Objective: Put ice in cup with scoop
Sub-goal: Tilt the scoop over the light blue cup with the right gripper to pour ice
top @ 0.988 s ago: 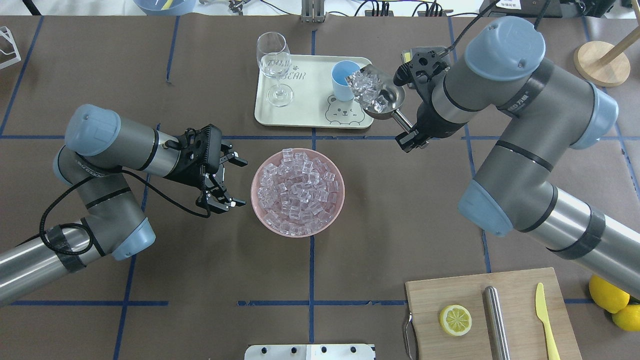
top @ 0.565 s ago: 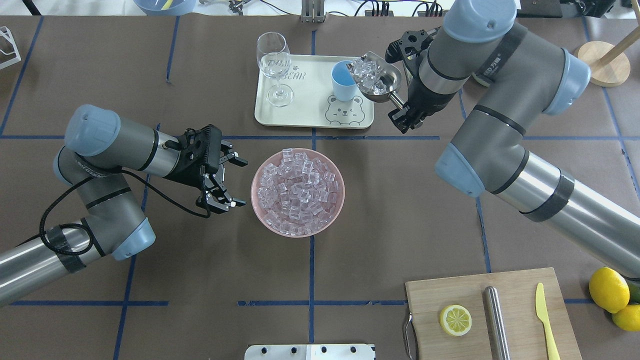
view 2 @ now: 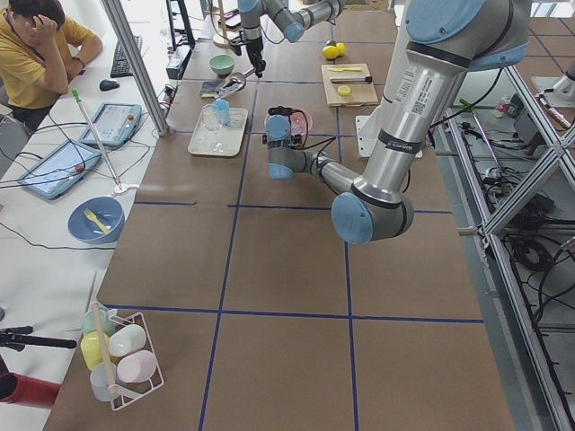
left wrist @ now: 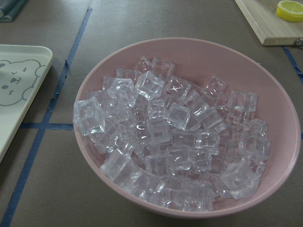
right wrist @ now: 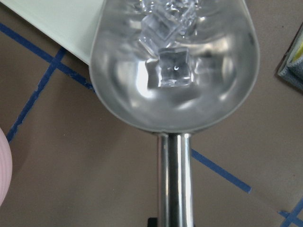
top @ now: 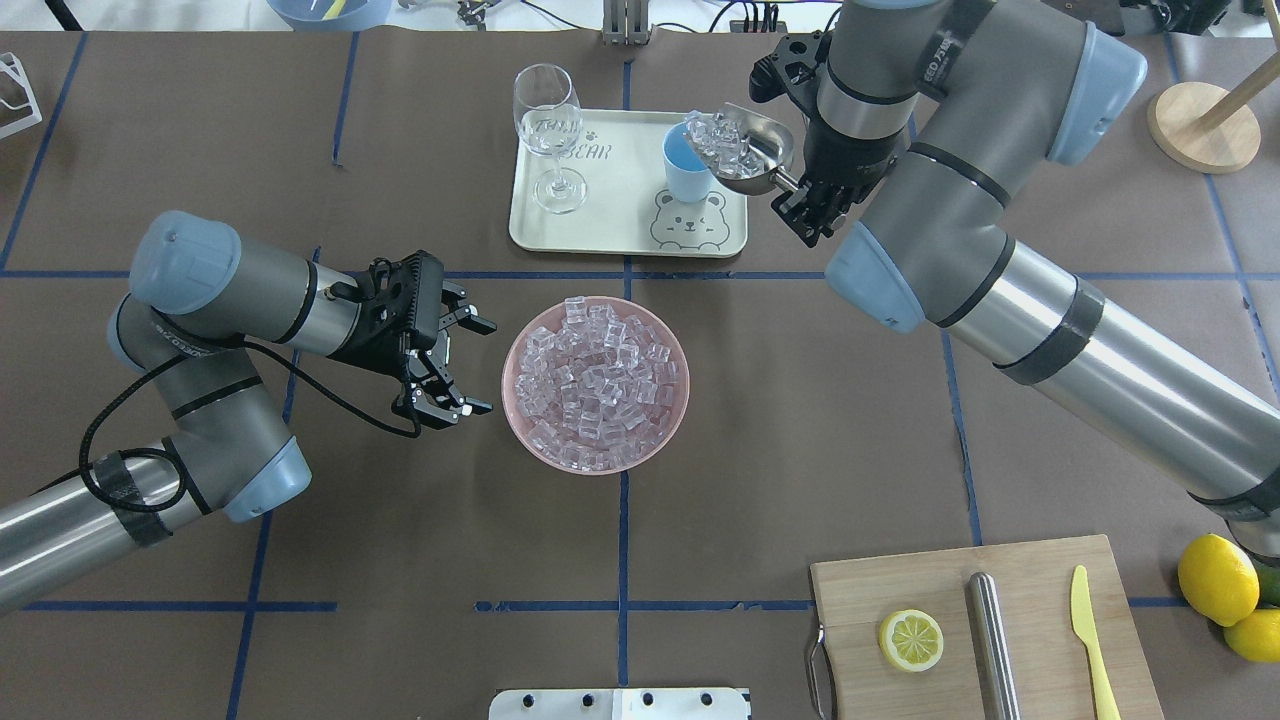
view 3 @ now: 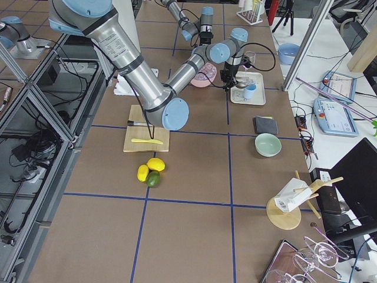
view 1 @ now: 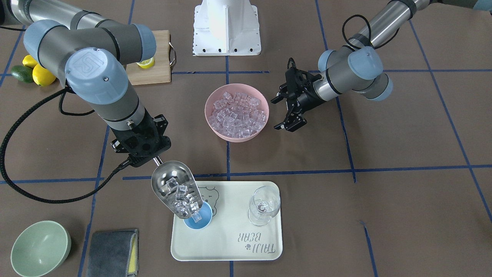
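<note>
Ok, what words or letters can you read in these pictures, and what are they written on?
"TAIJI BEAR": printed on the cream tray, upside down in the front-facing view; the first word is less sure.
"UR": the logo on the blue joint cap of the right arm.
White lettering on the right arm's grey sleeve: too small to read properly.
The tablets in the side views: too small to read.

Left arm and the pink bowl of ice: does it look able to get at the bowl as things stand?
Probably yes. The left gripper hangs open and empty just beside the pink bowl, with only bare table between them; the right gripper holds the scoop off over the tray.
</note>
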Action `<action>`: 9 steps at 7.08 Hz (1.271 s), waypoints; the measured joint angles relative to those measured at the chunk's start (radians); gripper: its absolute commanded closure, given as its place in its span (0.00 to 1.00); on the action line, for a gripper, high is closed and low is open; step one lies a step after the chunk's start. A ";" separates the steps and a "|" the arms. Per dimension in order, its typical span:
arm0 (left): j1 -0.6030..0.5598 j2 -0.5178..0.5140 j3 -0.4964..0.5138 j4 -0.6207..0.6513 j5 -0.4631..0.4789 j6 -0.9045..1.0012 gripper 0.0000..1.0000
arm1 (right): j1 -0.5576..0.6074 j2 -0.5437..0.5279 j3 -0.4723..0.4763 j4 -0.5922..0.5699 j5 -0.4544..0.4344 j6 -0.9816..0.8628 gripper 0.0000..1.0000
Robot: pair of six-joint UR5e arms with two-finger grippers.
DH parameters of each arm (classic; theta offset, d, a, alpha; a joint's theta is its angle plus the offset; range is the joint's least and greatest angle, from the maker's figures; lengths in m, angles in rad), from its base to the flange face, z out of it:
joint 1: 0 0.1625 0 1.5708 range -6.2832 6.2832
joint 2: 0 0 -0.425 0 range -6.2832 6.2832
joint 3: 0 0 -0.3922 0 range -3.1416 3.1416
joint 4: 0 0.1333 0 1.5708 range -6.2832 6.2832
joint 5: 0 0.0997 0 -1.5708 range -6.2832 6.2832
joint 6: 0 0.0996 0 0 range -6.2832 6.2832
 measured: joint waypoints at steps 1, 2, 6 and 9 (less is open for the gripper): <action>0.001 0.000 0.001 0.000 0.000 0.000 0.00 | 0.002 0.012 -0.013 -0.026 0.001 -0.023 1.00; 0.001 0.000 0.001 0.000 0.000 0.000 0.00 | 0.005 0.027 -0.023 -0.063 0.001 -0.052 1.00; 0.001 0.001 0.002 0.000 0.001 0.001 0.00 | 0.013 0.109 -0.075 -0.196 -0.014 -0.173 1.00; 0.002 0.002 0.003 0.000 0.001 0.000 0.00 | 0.015 0.187 -0.124 -0.330 -0.068 -0.291 1.00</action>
